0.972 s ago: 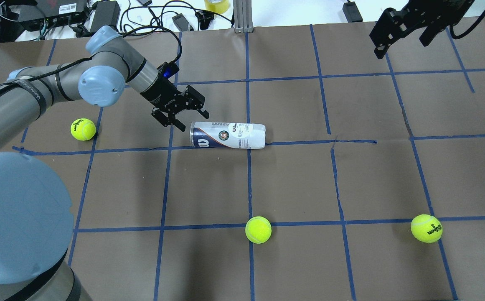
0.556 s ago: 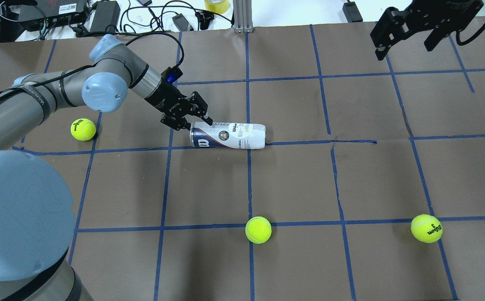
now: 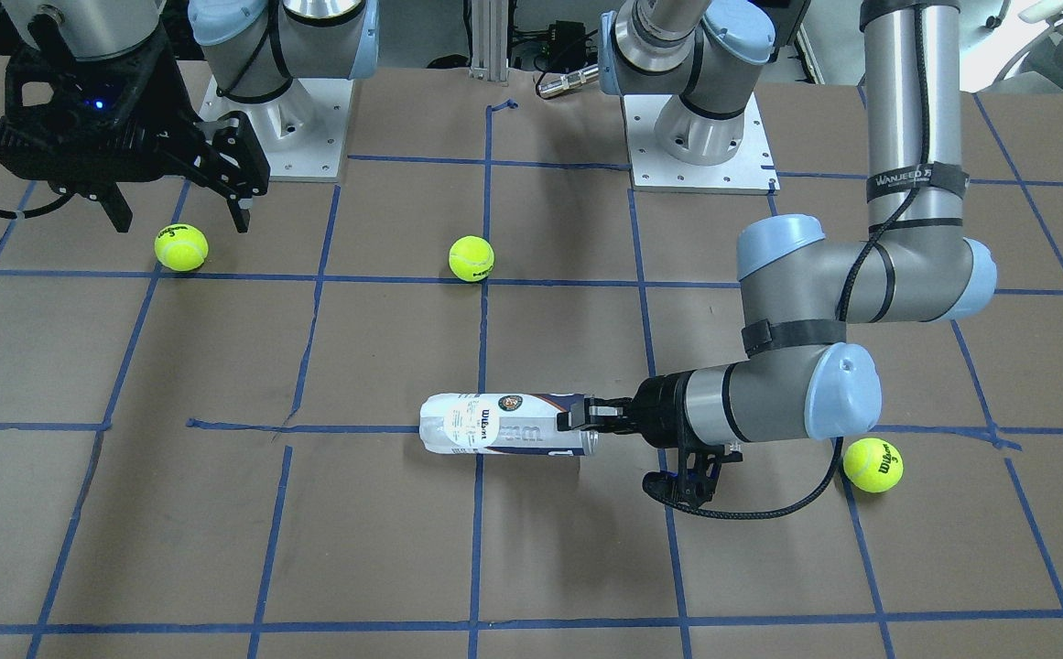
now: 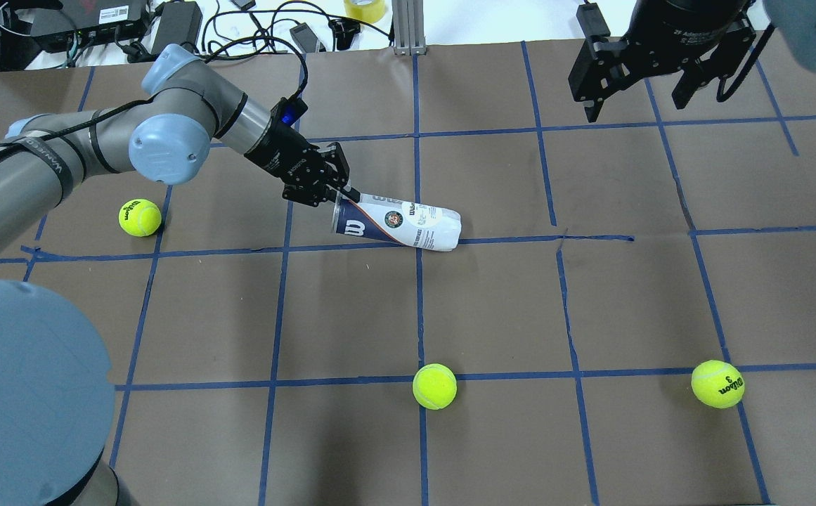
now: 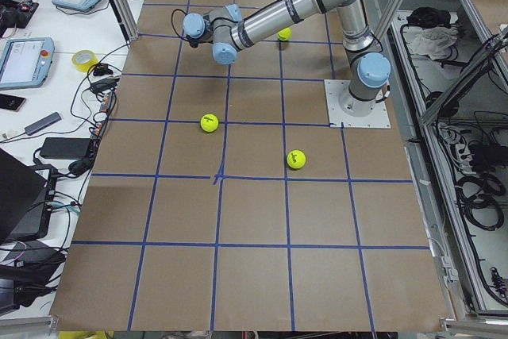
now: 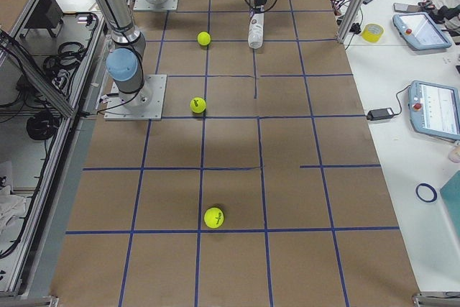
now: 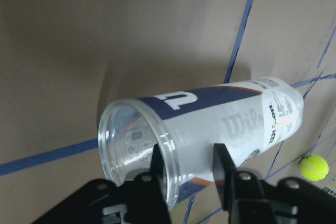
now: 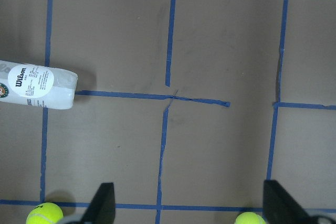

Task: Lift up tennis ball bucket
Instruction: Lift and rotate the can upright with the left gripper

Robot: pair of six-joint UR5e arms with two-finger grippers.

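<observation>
Elbow bent low over the table (image 4: 492, 309), the left arm holds its wrist slanting down. The left gripper (image 4: 339, 199) pinches the open rim of the tennis ball bucket (image 4: 397, 223), one finger inside the mouth and one outside. The bucket is tilted near mid-table, its mouth end off the table, long axis across the robot's front, mouth toward that gripper. The right gripper (image 4: 636, 105) hangs spread wide, well apart.
</observation>
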